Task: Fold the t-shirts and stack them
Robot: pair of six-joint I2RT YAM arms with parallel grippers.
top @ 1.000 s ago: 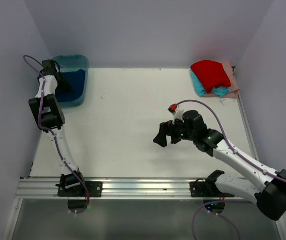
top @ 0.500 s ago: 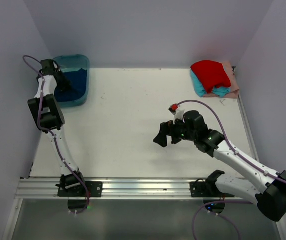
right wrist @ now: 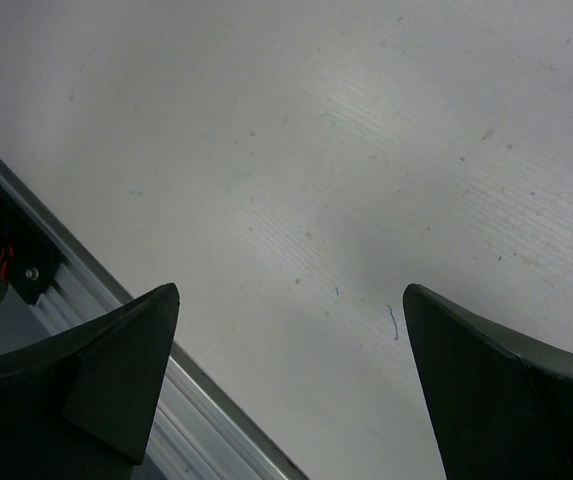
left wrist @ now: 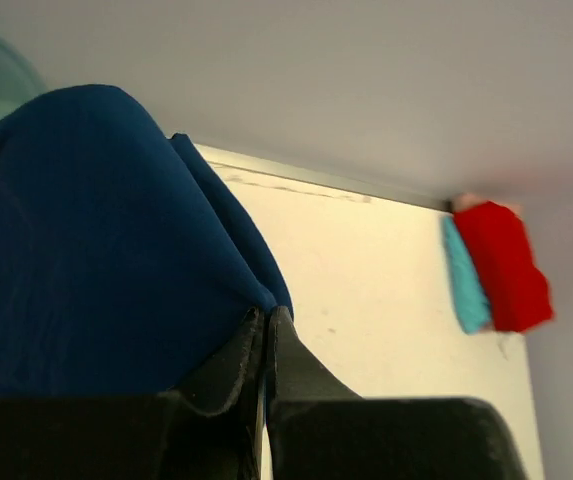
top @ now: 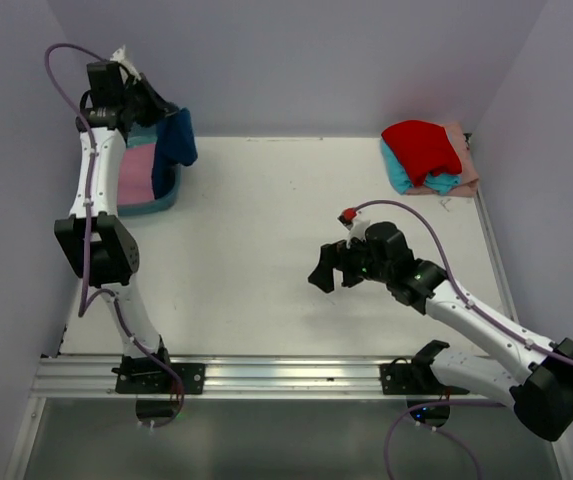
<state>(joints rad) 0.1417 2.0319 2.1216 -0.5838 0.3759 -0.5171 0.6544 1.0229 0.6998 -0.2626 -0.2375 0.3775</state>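
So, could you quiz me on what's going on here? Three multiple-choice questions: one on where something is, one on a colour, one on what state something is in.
1. Where on the white table is the pile of cloth shirts with the red one on top?
A. far right corner
B. middle
C. near edge, by the arm bases

2. What colour is the soft cloth shirt pinched by the left gripper?
A. pink
B. navy blue
C. red

3. How does the right gripper stand?
A. shut on a shirt
B. shut, empty
C. open, empty

Answers:
1 A: the overhead view shows the pile in the far right corner.
2 B: the left wrist view shows navy cloth between the shut fingers.
3 C: its fingers are spread wide over bare table.
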